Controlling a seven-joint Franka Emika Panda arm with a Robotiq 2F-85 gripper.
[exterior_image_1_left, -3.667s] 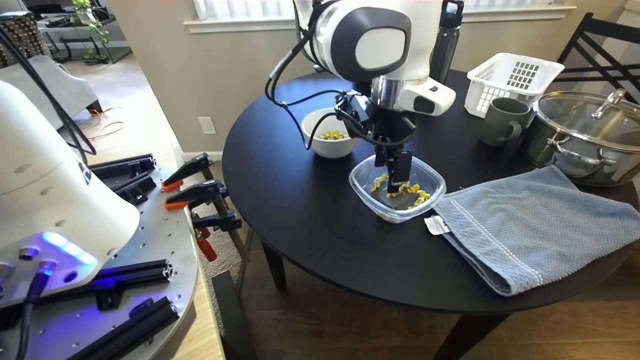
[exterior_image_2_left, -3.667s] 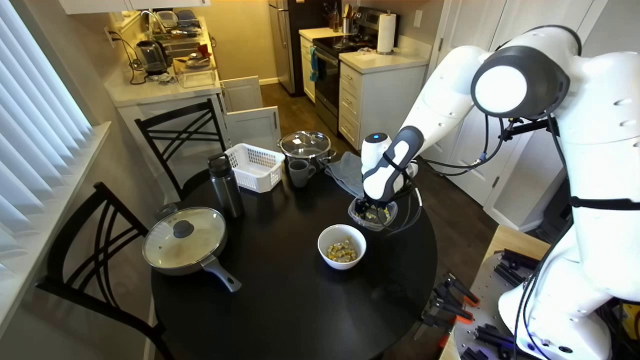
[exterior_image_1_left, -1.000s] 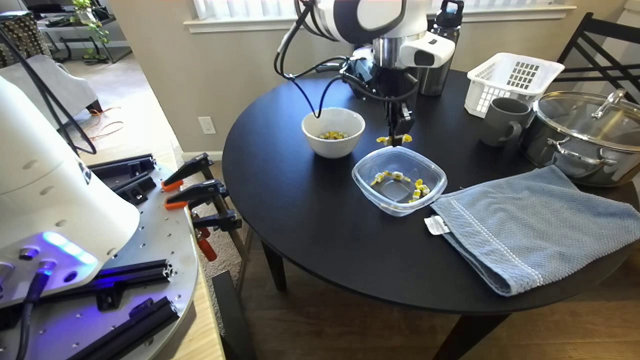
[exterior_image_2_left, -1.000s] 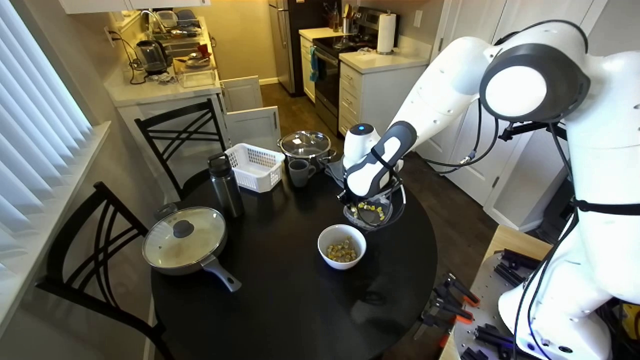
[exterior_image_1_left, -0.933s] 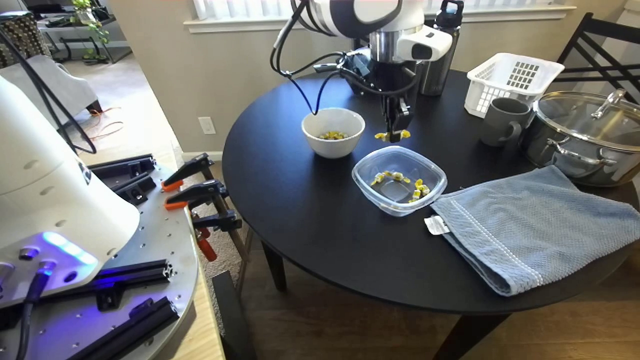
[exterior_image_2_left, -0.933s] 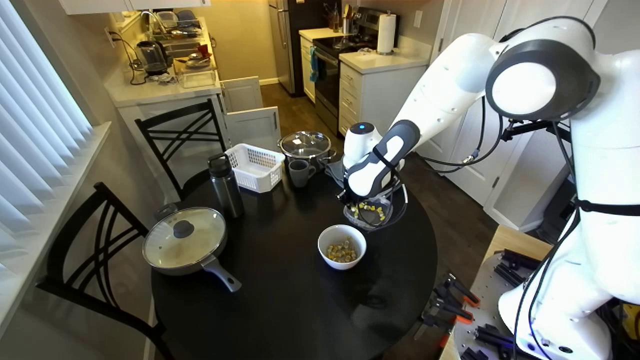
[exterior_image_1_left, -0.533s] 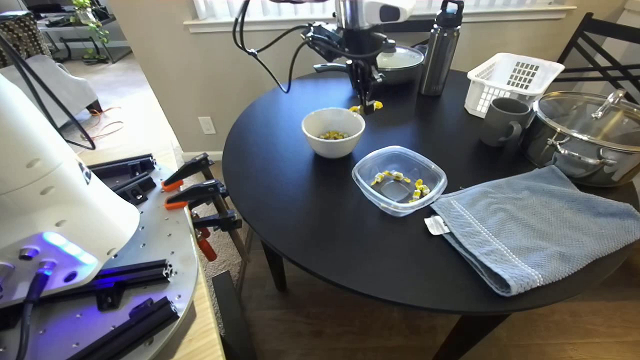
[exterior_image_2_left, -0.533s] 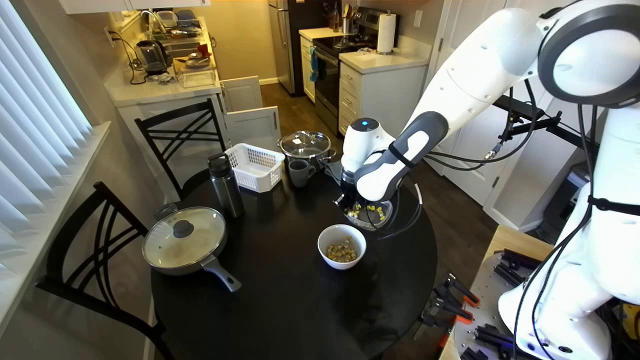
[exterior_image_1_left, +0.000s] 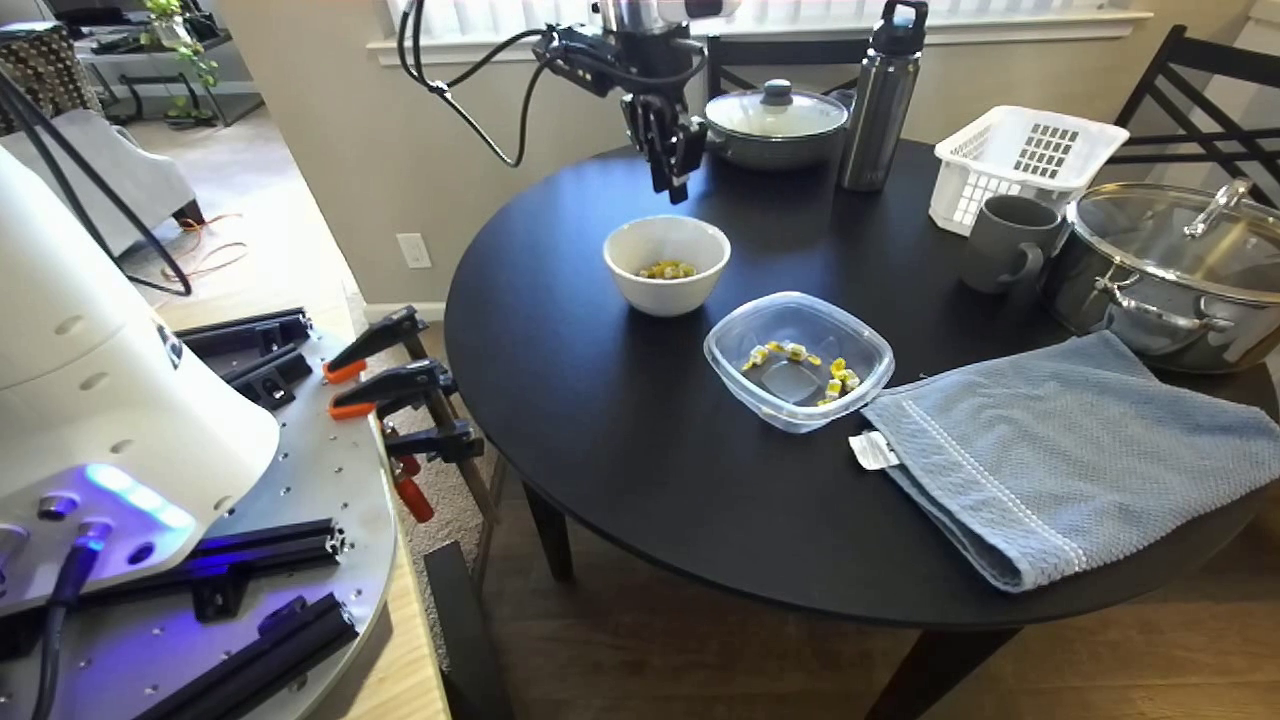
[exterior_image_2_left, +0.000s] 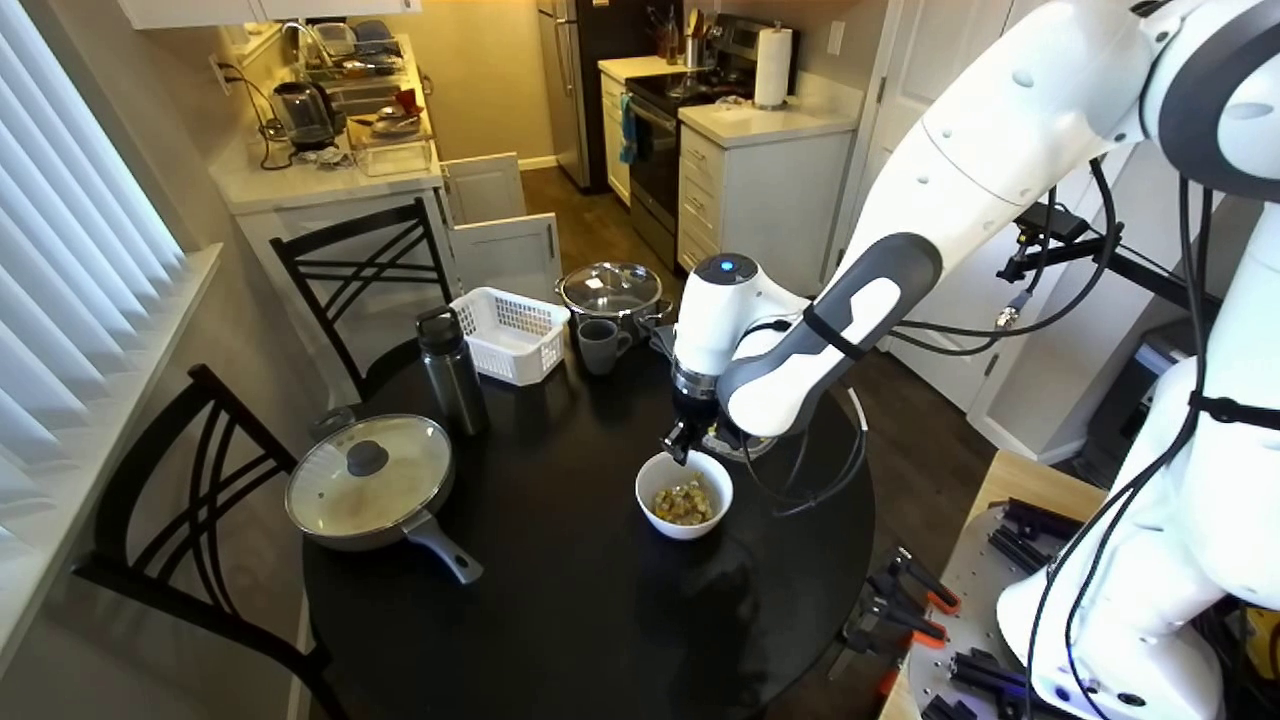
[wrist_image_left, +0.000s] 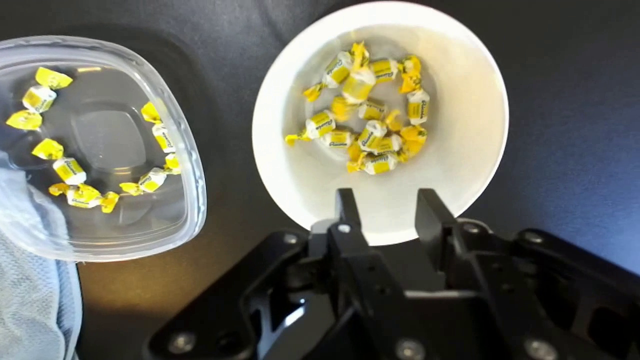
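- A cluster of yellow-and-white wrapped candies (wrist_image_left: 382, 162) is gathered in the bottom of a white bowl (wrist_image_left: 465, 140); one is blurred in the wrist view.
- The bowl is set upright on a round black table (exterior_image_2_left: 570, 620), well inside its edge.
- The gripper (wrist_image_left: 386, 196) is poised over the bowl, with a gap seen between them in an exterior view; its fingers (wrist_image_left: 348, 207) are spread apart, and the bowl's rim is seen through the space they leave.
- A clear plastic container (wrist_image_left: 192, 195) is placed near the bowl, apart from it, with further candies (wrist_image_left: 69, 171) scattered across its base.
- One corner of the container is met by a folded blue towel (exterior_image_1_left: 1080, 450); whether it is rested on the cloth cannot be told.
- The towel is laid close to the table's edge, with a white label (exterior_image_1_left: 874, 450) showing by the container.
- Beside the towel, a steel pot (exterior_image_1_left: 1095, 300) is stood near the edge under a glass lid (exterior_image_1_left: 1180, 240); next to it are placed a grey mug (exterior_image_1_left: 1005, 250) and a white basket (exterior_image_1_left: 975, 195).
- By the edge under the window blinds (exterior_image_2_left: 85, 270), a lidded pan (exterior_image_2_left: 370, 495) and a steel bottle (exterior_image_2_left: 458, 385) are set near each other.
- Beyond the table's edge, the robot's base (exterior_image_1_left: 130, 390) is fixed to a metal plate (exterior_image_1_left: 330, 470).
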